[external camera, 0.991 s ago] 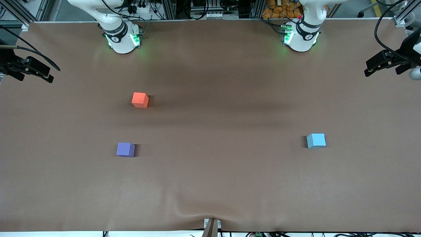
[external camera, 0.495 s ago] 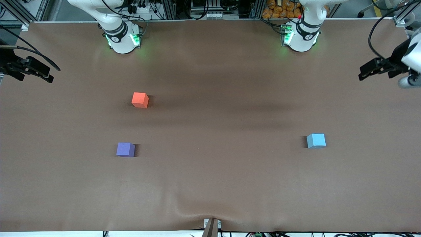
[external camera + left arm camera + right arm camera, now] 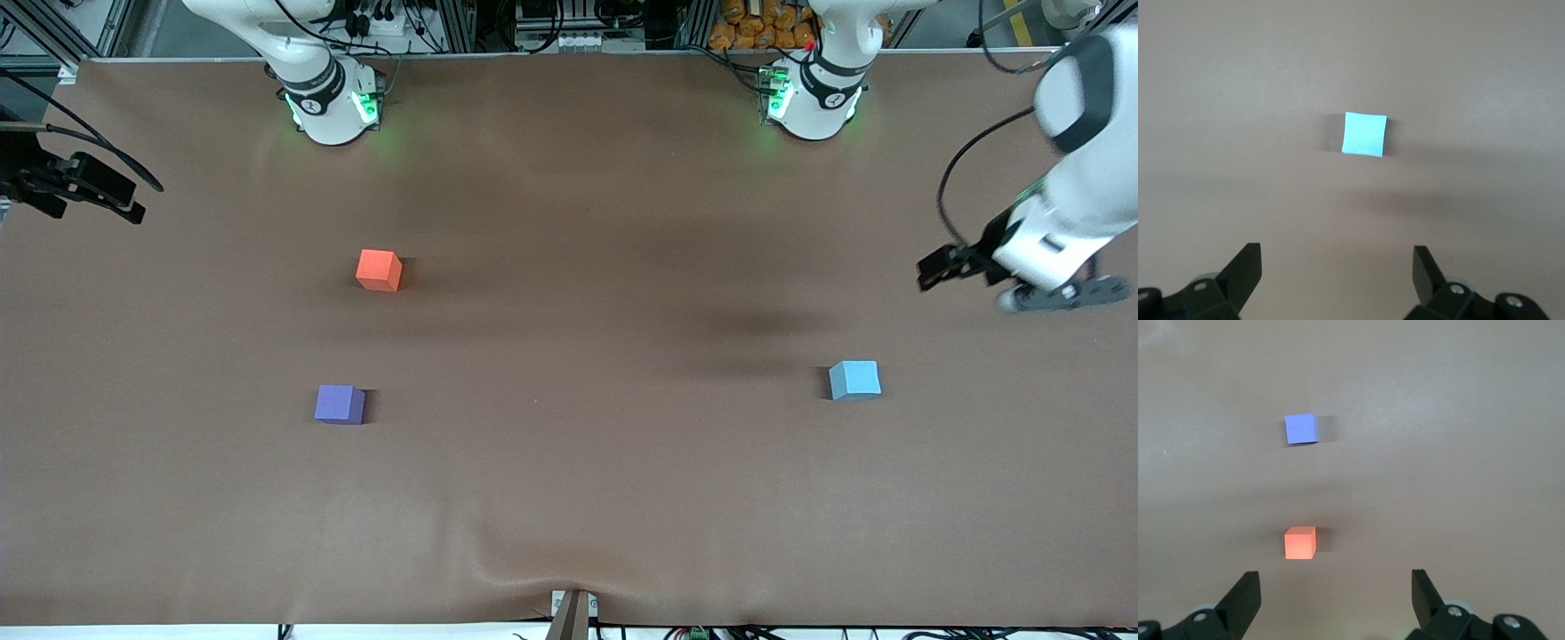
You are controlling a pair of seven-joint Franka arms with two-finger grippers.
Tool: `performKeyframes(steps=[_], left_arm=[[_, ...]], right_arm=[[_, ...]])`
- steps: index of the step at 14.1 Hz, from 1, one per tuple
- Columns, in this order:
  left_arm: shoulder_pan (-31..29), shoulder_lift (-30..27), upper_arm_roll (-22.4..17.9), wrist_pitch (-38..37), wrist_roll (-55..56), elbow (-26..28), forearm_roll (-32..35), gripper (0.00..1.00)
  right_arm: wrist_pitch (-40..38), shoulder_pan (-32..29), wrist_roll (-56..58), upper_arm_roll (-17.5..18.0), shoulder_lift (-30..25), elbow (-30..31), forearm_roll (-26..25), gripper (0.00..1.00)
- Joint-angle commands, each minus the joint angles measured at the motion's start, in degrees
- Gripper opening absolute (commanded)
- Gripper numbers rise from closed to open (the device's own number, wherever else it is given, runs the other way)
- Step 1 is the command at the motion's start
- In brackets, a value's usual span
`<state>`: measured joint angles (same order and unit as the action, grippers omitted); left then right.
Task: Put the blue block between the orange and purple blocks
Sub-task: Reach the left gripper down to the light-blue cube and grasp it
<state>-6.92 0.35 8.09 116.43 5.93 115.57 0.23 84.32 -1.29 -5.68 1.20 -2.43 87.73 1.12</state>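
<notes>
Brown matte sheeting covers the table [image 3: 569,498], with a slight ripple at the edge nearest the front camera. Toward the right arm's end, the right gripper [image 3: 1336,600] hangs in the air over the table edge, its fingers [image 3: 1245,597] spread wide with nothing between them; this arm waits. The orange block [image 3: 379,269] sits on the sheeting toward the right arm's end. The purple block [image 3: 339,404] lies nearer to the front camera than the orange block, well apart from it, with bare sheeting between the two. The blue block [image 3: 855,380] rests flat on the table toward the left arm's end, well apart from both other cubes and about as near to the front camera as the purple block. The left gripper [image 3: 942,267] is in the air over the sheeting at the left arm's end, near the blue block but not touching it. Its fingers [image 3: 1245,270] are spread wide and empty; the left wrist view shows the cube lying clear ahead of them.
</notes>
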Motion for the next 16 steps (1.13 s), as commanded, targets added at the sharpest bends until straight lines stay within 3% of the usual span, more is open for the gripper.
performKeyframes(steps=[1, 8, 16], left_arm=[[-0.47, 5.52, 0.35, 6.59, 0.57, 1.14, -0.31, 1.0], [-0.73, 17.92, 0.26, 18.3, -0.57, 0.44, 2.15, 1.0], [0.06, 24.0, 0.35, 19.45, -0.4, -3.25, 2.15, 1.0]], right_arm=[[0.06, -1.35, 0.85, 0.65, -1.0, 0.78, 1.17, 1.0], [-0.03, -1.43, 0.85, 0.65, -1.0, 0.87, 1.17, 1.0], [-0.12, -1.43, 0.85, 0.65, -1.0, 0.78, 1.26, 1.0]])
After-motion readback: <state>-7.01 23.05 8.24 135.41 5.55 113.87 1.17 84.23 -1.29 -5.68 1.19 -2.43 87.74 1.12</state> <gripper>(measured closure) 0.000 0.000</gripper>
